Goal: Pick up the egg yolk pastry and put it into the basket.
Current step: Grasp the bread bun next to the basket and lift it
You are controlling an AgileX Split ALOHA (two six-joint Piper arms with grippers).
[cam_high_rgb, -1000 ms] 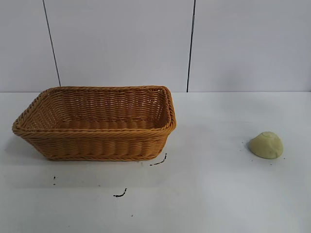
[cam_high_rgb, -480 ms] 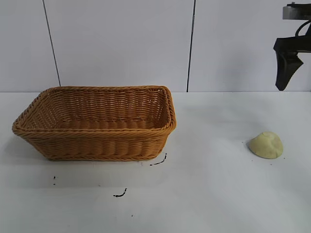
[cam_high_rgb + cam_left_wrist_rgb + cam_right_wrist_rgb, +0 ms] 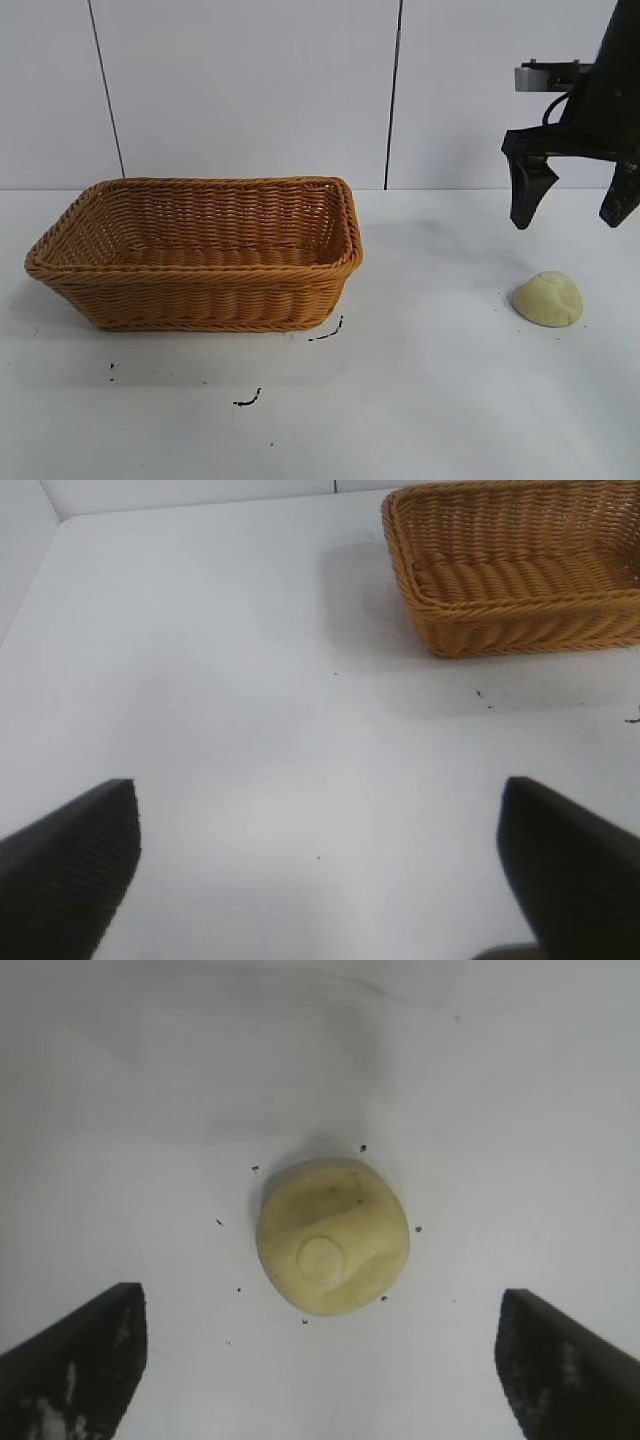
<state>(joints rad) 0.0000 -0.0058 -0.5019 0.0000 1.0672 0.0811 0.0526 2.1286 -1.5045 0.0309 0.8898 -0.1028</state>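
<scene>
The approach step is in hand: the right pincer [image 3: 568,206] hangs wide open, holding nothing, just above the egg yolk pastry [image 3: 548,298], which lies on the counter [image 3: 430,400] well apart from the basket [image 3: 200,250]; next it must lower and close.

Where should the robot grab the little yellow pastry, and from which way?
From straight above, I think. The egg yolk pastry is a low dome sitting flat on the table, so pinching its two opposite sides low down, near the widest part, looks safest. The right gripper already hangs open above it, fingers pointing down, with nothing crowding it.
</scene>
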